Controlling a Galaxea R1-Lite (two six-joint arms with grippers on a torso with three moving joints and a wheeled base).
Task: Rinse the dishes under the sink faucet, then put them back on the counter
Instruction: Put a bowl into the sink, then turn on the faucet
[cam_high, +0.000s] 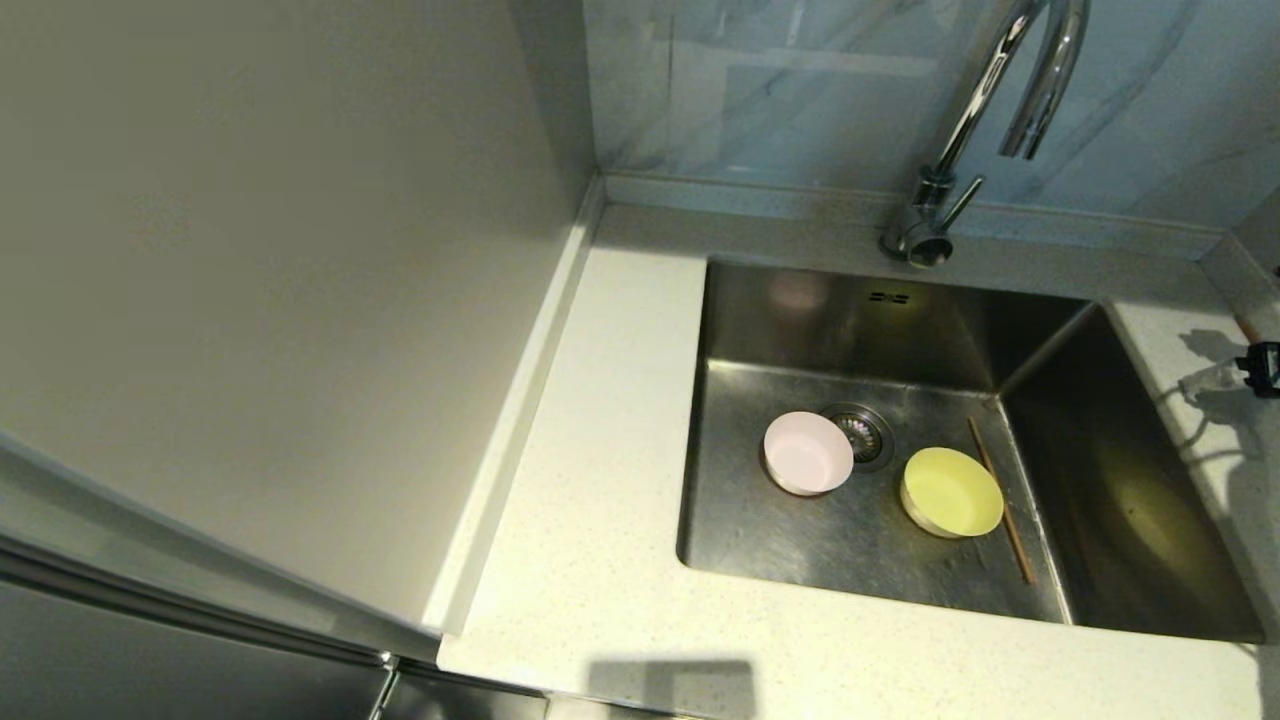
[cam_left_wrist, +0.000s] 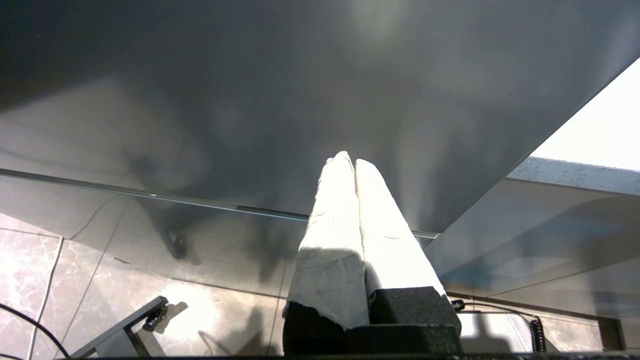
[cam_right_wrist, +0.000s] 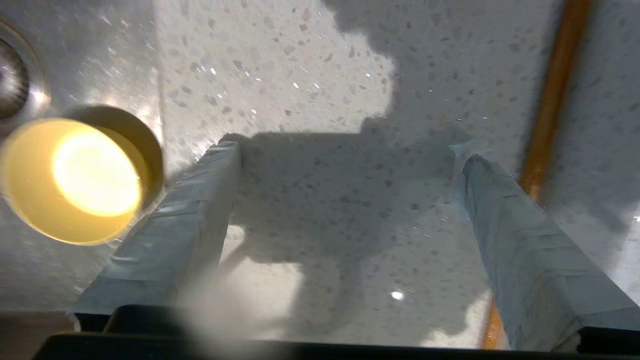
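Tabletop (cam_high: 600, 480): the off-white speckled stone is wrapping around the sink, nearest along the front edge.
Left hand (cam_left_wrist: 354, 165): it is hanging low beside a dark cabinet front above a tiled floor, its two white-wrapped fingers pressed together and gripping nothing.
Right hand (cam_right_wrist: 350, 155): it is hovering over the tabletop to the right of the sink with its jaws spread wide, holding nothing.
Chopstick on tabletop (cam_right_wrist: 550, 100): it is lying just beside the outer finger of the right hand; contact is unclear.
Sink (cam_high: 780, 540): the steel basin is holding the remaining dishes.
Yellow-green bowl (cam_high: 951, 491): it is sitting on the sink floor, right of the drain.
Second chopstick (cam_high: 1001, 500): it is lying on the sink floor just right of the yellow-green bowl.
Pink bowl (cam_high: 806, 452): it is tilting at the left of the drain (cam_high: 862, 432).
Faucet (cam_high: 960, 130): it is rising from the back ledge.
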